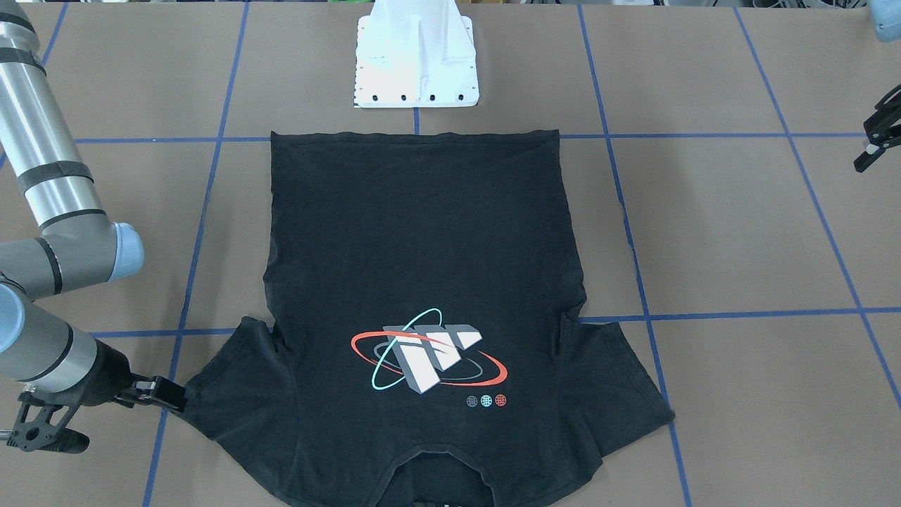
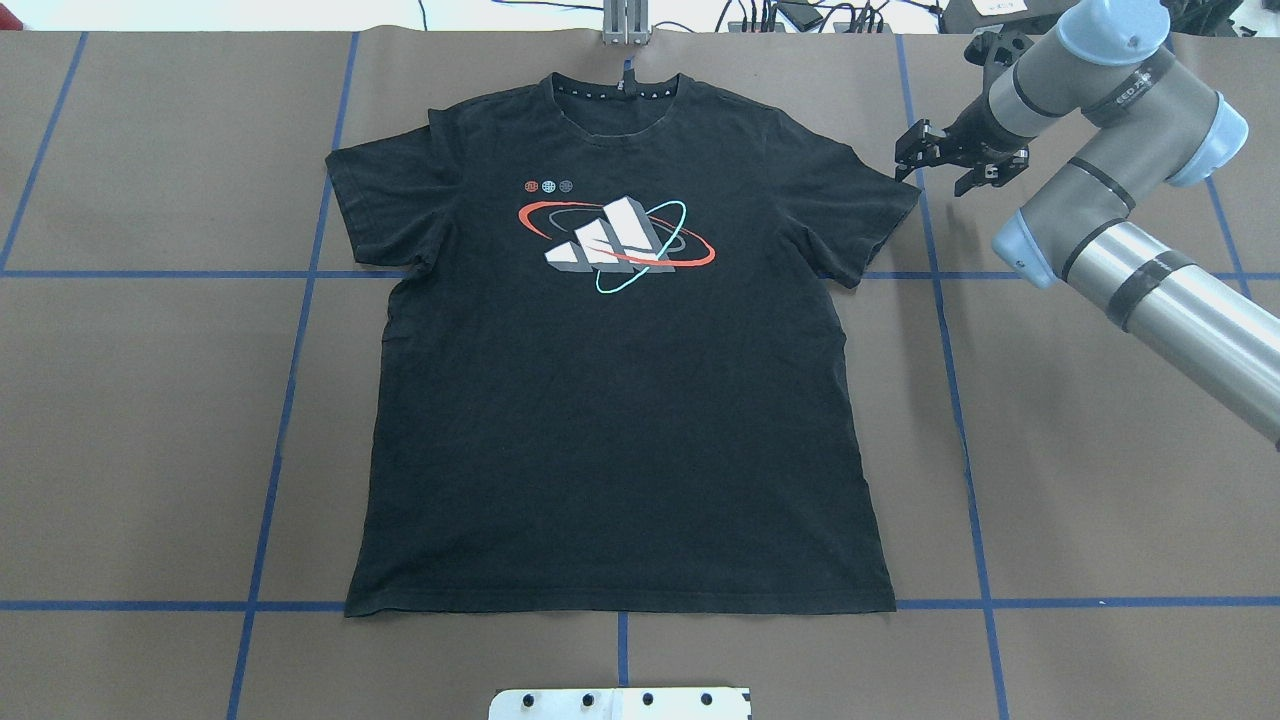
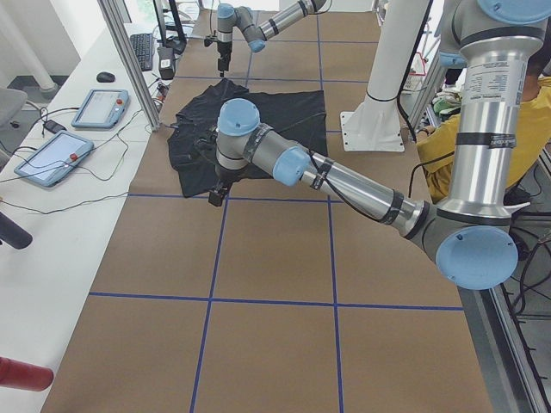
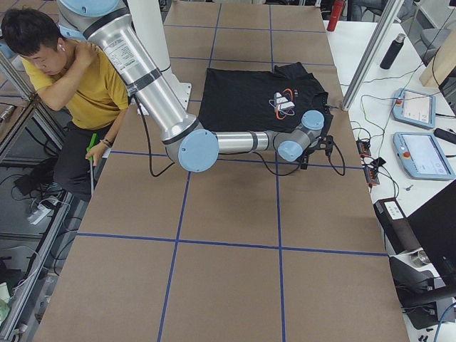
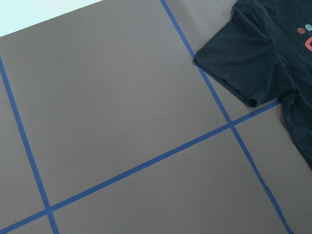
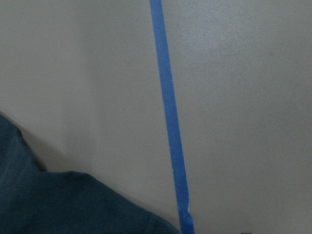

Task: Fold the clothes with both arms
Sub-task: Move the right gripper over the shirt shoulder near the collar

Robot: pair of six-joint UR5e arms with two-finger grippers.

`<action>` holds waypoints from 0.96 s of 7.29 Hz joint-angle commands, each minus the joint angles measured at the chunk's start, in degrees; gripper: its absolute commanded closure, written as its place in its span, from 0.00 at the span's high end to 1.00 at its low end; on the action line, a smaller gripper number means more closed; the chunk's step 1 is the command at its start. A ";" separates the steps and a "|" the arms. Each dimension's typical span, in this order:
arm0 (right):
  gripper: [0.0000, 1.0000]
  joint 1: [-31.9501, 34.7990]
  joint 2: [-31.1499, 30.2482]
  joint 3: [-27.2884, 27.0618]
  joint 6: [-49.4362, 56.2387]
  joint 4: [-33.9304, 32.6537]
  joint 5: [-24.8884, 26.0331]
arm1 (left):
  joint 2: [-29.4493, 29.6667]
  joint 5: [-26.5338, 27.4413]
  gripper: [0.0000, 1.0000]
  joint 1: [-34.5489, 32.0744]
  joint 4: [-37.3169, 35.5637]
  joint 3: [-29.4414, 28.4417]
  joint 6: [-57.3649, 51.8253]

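The black T-shirt (image 2: 620, 400) lies flat on the table with the orbit logo (image 2: 615, 235) facing up and the collar on the far side from the robot. My right gripper (image 2: 945, 165) hovers low, just beyond the tip of the shirt's right sleeve (image 2: 880, 205), and looks open and empty. It also shows in the front-facing view (image 1: 169, 396) beside that sleeve. My left gripper (image 1: 873, 141) is off to the other side, well clear of the shirt, open and empty. The left wrist view shows the other sleeve (image 5: 243, 58) from a distance.
The table is covered in brown paper (image 2: 1100, 480) with a blue tape grid. The white base mount (image 1: 415, 63) stands near the shirt's hem. Tablets and cables (image 4: 420, 142) lie beyond the far table edge. A seated person (image 4: 71, 78) is beside the robot.
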State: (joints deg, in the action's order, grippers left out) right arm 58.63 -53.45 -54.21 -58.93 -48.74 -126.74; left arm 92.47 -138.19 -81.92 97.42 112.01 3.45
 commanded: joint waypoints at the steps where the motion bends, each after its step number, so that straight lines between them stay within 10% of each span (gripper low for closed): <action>1: 0.87 -0.70 0.18 0.42 -0.22 0.13 0.88 | 0.00 0.02 1.00 0.00 0.05 -0.04 0.06; 2: 0.78 -0.71 0.18 0.50 -0.22 0.05 0.97 | 0.00 0.02 1.00 0.00 -0.03 0.05 0.06; 5: 0.05 -0.79 0.36 0.77 -1.80 0.04 0.89 | 0.00 -0.06 1.00 0.00 -0.04 0.22 0.06; 7: 0.00 -0.79 0.89 0.77 -2.32 -0.04 0.80 | 0.00 -0.06 1.00 0.00 -0.04 0.49 0.06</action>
State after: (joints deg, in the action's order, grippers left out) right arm 57.84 -52.84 -53.45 -60.99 -48.71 -125.87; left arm 92.46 -138.25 -81.91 97.38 112.29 3.52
